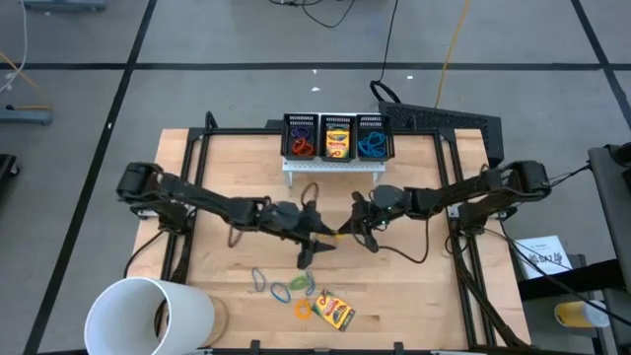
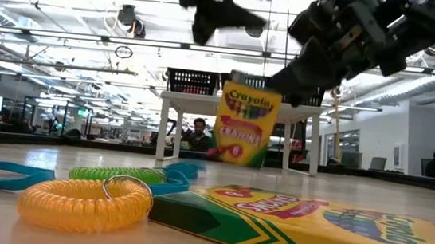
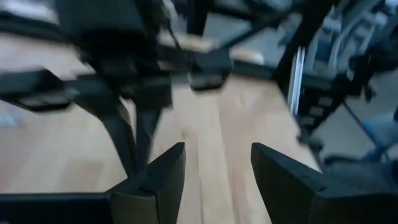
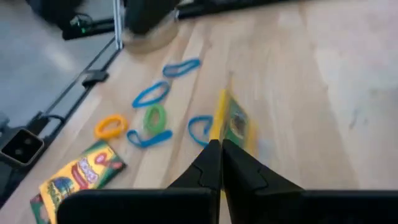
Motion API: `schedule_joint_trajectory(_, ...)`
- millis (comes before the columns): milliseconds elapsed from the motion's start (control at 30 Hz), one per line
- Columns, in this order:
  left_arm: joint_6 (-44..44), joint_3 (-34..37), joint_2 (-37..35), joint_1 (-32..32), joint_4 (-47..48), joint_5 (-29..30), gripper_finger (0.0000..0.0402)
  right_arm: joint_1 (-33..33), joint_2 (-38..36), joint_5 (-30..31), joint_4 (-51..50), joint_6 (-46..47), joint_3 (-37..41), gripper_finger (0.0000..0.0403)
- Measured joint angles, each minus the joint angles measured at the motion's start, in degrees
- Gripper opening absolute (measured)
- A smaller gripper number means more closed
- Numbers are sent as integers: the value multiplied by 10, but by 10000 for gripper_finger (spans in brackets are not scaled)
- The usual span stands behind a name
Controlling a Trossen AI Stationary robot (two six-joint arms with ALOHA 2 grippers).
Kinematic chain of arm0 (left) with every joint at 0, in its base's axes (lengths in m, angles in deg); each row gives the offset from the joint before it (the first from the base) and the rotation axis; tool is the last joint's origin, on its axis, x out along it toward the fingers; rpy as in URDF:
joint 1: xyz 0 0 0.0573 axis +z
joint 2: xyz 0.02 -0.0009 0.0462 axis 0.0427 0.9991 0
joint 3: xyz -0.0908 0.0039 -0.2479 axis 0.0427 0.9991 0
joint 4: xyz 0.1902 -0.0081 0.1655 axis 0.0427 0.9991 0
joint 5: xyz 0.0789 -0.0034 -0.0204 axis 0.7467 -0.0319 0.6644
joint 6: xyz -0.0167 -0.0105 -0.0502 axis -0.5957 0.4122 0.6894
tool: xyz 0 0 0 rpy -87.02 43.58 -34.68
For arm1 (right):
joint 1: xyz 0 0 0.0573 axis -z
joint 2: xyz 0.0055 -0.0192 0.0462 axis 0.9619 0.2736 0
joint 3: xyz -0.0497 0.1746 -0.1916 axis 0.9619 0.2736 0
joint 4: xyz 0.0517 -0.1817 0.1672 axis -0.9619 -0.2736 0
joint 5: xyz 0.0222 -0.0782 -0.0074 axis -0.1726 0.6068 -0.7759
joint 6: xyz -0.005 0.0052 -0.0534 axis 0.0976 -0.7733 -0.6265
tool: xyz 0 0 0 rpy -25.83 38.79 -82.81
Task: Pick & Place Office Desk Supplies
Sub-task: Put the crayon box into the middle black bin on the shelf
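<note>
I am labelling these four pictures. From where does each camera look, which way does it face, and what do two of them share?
High view: above, straight down; both arms, three mesh bins, white cup.
Low view: table height, level towards the room; both arms overhead, right gripper holding a crayon box.
Left wrist view: over the open left gripper at bare wood.
Right wrist view: down its shut fingers at loops.
Shared: the held box; the lying box.

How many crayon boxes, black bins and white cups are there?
Crayon boxes: 3
Black bins: 3
White cup: 1
Total: 7
</note>
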Motion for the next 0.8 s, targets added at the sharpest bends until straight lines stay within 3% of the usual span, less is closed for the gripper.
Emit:
schedule_joint_trajectory(200, 6, 0, -75, 0, 1, 37, 191, -9, -59, 23, 3, -27, 0, 0)
schedule_joint_trajectory(533, 46, -1, -125, 7, 5, 42, 191, -9, -155, 67, -12, -74, 0, 0)
schedule_joint_trajectory(800, 37, -1, -171, 52, 106, 42, 191, 22, -227, 102, -107, -78, -25, 0)
